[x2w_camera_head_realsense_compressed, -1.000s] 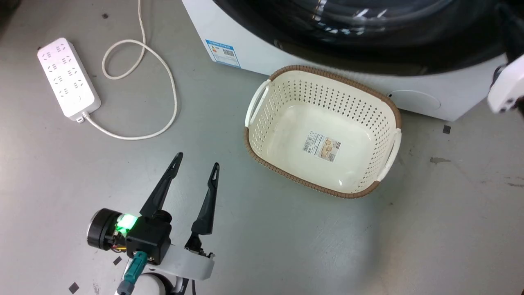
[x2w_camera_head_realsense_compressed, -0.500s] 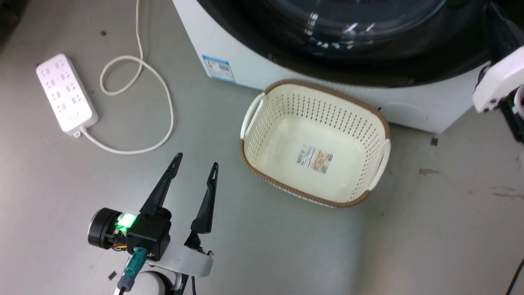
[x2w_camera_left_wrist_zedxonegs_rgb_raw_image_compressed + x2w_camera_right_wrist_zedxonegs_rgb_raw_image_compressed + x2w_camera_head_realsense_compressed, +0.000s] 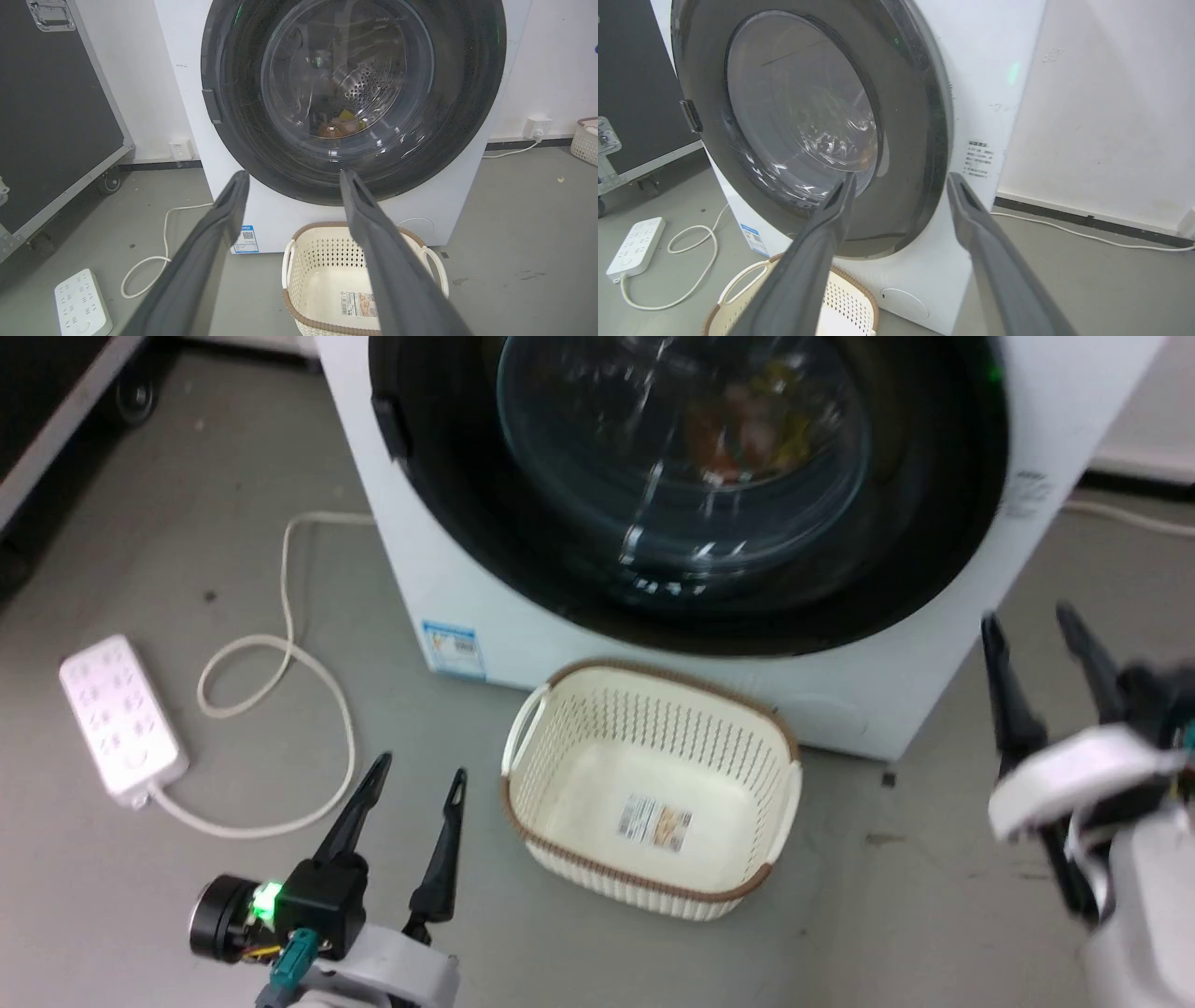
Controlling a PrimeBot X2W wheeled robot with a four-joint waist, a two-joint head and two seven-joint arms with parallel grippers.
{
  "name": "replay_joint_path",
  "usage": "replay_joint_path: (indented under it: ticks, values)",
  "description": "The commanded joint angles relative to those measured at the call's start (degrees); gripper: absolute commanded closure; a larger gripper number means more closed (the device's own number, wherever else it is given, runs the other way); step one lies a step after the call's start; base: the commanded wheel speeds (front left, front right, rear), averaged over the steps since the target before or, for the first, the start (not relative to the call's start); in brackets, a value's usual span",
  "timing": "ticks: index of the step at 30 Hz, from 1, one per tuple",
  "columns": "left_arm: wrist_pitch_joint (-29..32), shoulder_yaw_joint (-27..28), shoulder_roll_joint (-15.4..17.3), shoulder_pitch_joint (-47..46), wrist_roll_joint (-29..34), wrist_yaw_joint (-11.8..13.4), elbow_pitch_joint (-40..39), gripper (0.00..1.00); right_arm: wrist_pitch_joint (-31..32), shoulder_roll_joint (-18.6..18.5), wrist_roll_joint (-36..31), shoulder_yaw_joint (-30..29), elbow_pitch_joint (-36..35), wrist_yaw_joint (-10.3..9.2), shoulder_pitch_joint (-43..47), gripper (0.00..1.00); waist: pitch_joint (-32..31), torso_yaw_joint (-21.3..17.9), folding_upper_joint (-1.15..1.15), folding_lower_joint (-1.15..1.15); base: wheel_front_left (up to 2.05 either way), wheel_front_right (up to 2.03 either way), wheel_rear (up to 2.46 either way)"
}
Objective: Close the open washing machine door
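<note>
The view has tilted up and the right claw (image 3: 1027, 616) has drawn back from the washing machine door (image 3: 691, 476), which sits flush on the machine front, seemingly shut; right and left claw (image 3: 420, 767) both gape empty.

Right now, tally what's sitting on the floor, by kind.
Washing machine: 1
Cream perforated baskets: 2
White power strip: 1
Black wheeled flight case: 1
Total: 5
</note>
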Motion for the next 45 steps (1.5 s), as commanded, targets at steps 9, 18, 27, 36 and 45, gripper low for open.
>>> replay_joint_path:
  ticks: [9, 18, 27, 36, 45]
  values:
    - [-0.3, 0.1, 0.6, 3.1, -1.1, -0.5, 4.6, 0.0, 0.3, 7.5, -5.7, -6.2, -17.6, -0.04, 20.5, 0.0, -7.1, -4.9, 0.0, 0.02, 0.0, 0.0, 0.0]
    - [-0.3, 0.3, 0.4, 3.7, -1.2, 1.0, 5.5, 0.0, -0.4, 8.4, -4.7, -4.4, -22.4, -0.04, 30.2, 0.0, -7.6, -5.9, 0.0, 0.02, 0.0, 0.0, 0.0]
    - [-0.3, 0.9, 0.1, 4.3, -1.4, 2.2, 5.1, 0.0, -0.7, 8.5, -4.5, -2.4, -22.9, -0.04, 32.0, 0.0, -7.7, -6.0, 0.0, 0.02, 0.0, 0.0, 0.0]
    - [0.1, 0.9, 0.0, 3.6, -2.0, 2.0, 5.2, 1.0, -0.3, 8.3, -4.8, -1.7, -22.5, 0.01, 31.1, 1.0, -7.8, -6.1, 0.0, 0.02, 0.0, 0.0, 0.0]
    - [1.2, 1.5, -0.4, 3.7, -1.5, 2.1, 4.5, 1.0, 0.6, 8.3, -5.0, -1.4, -22.8, 0.01, 30.8, 1.0, -7.7, -6.2, 0.0, 0.02, 0.0, 0.0, 0.0]
